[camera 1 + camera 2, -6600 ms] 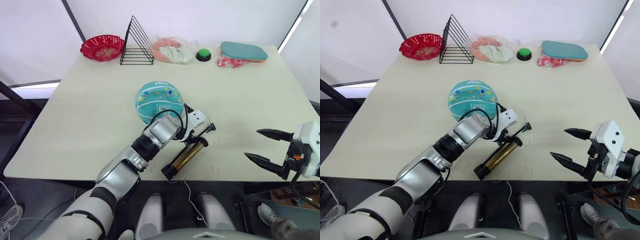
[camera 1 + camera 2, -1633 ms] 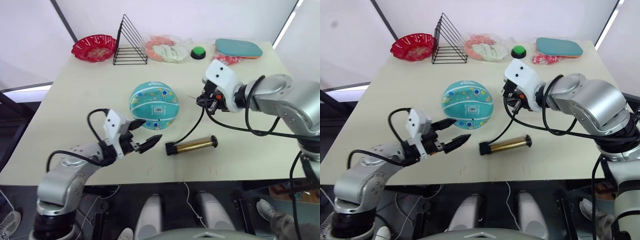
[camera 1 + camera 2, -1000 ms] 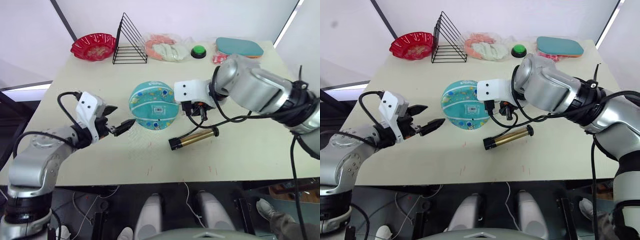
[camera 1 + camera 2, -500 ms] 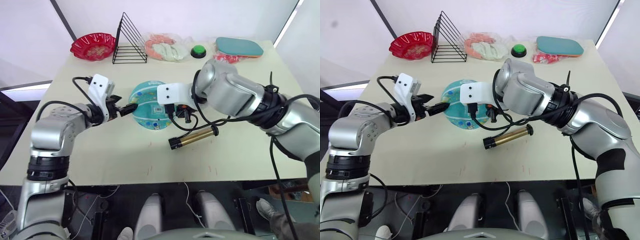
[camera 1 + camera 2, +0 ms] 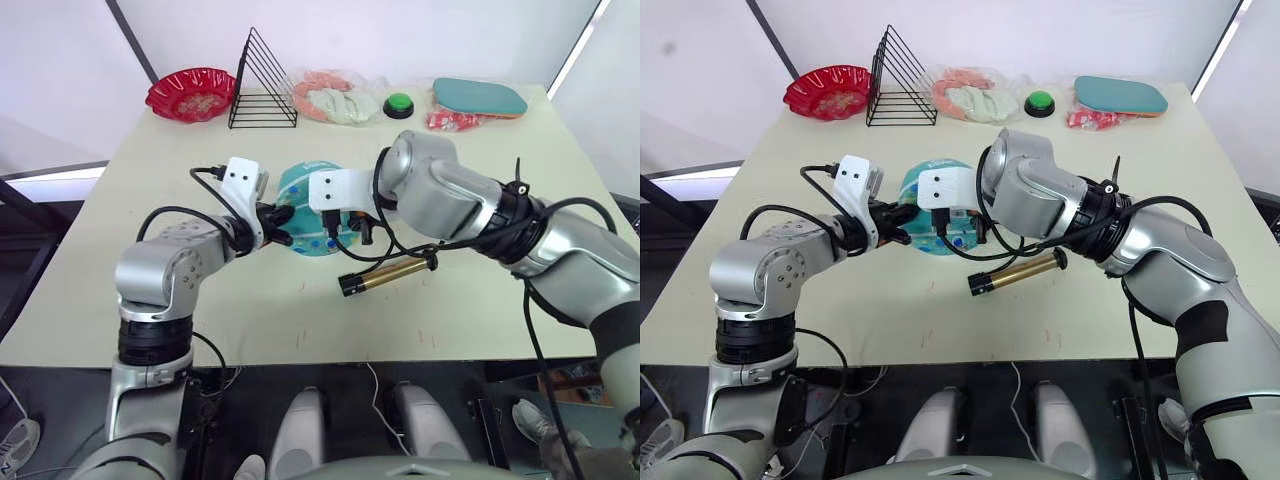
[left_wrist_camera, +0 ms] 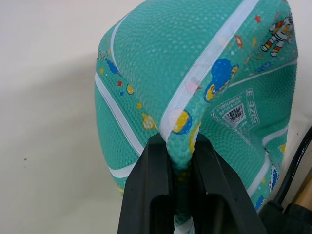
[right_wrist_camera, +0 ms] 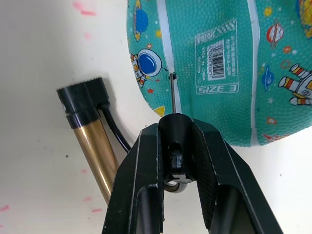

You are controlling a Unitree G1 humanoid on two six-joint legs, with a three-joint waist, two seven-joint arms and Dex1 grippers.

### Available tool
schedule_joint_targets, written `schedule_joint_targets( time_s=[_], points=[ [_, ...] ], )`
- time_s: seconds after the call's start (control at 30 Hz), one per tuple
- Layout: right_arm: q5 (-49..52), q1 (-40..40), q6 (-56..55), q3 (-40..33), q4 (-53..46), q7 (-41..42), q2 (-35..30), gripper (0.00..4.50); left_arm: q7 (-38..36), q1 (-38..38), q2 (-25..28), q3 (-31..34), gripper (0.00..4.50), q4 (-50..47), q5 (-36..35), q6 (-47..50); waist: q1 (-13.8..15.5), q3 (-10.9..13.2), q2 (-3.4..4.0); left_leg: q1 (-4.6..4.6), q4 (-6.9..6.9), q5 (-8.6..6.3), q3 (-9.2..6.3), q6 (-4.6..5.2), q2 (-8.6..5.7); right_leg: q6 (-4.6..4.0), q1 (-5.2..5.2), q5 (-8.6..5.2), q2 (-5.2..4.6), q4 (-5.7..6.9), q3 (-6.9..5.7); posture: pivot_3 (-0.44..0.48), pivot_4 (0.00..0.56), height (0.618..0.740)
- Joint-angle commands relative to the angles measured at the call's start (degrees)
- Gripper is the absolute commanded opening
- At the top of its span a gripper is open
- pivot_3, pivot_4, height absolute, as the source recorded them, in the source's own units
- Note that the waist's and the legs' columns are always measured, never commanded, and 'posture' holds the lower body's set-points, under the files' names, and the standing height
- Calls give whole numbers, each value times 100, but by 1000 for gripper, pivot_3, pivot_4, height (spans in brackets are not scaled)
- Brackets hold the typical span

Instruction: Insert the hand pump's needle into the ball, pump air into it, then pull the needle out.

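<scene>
1. Ball [image 5: 312, 212] is your landmark: teal, sitting mid-table [image 5: 180, 300], soft enough to fold.
2. Your left gripper [image 6: 180, 161] is closed on the ball, pinching a ridge of its skin along a white seam, on the side away from the pump. Looks like a steadying hold.
3. Your right gripper [image 7: 171, 158] is clamped on the black end fitting of the hose, just beside the ball's barcode sticker [image 7: 215, 53].
4. Needle [image 7: 172, 92] sticks out of that fitting, tip right at the small valve hole on the seam next to the sticker. Looks to be just entering; depth can't be told.
5. Hand pump [image 5: 388, 277] lies flat on the table just beside the ball, on its near side. Nobody's holding the barrel.
6. Progress, judging from this: early. Insertion is underway at best.
7. Left to do: seat the needle fully, pump air, pull the needle out.
</scene>
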Motion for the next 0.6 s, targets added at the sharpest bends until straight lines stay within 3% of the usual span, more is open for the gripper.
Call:
schedule_joint_targets(
  time_s=[0.03, 0.6],
  points=[
    [-220, 19, -182, 49, 64, 25, 82, 301, 223, 53, -119, 88, 5, -271, 58, 123, -1, 0, 0, 0, 0, 0, -1, 0, 0, 0, 0, 0, 0, 0, -1, 0, 150, 740],
    [-914, 292, -700, 65, 913, 176, 536, 301, 237, 254, -9, 147, 5, -331, 79, 64, -13, -1, -1, 2, -1, 1, 1, -2, 0, -2, 1, 1, -1, 1, 0, 0, 150, 740]
  ],
)
